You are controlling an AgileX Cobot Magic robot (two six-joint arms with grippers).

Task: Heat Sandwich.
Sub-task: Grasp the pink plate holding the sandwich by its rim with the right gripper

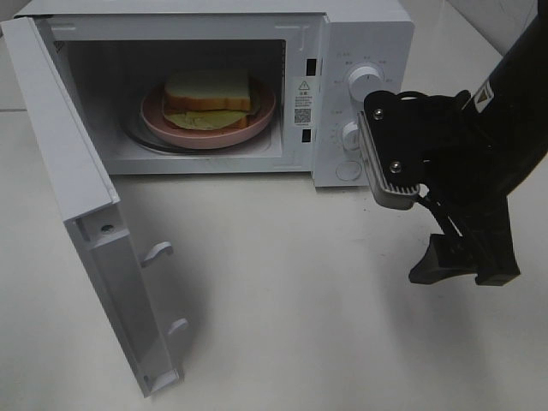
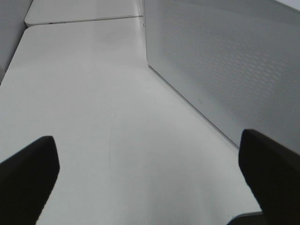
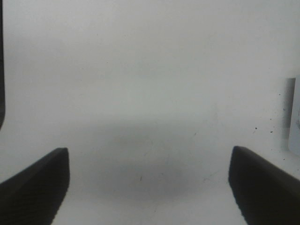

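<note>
The sandwich (image 1: pixel 208 92) sat in the microwave (image 1: pixel 368 38); the left tool (image 2: pixel 150 164) and right tool (image 3: pixel 150 183) both gaped empty. Closing the door (image 1: pixel 73 163) seemed next.

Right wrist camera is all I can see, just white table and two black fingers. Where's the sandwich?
Observer: The sandwich sits on a pink plate inside the microwave.
Operator: Is it shut in there?
Observer: No, the door is swung wide open, on the left side of the high view.
Operator: What's the other arm doing?
Observer: The left gripper is open and holding nothing, over bare table beside the microwave.
</note>
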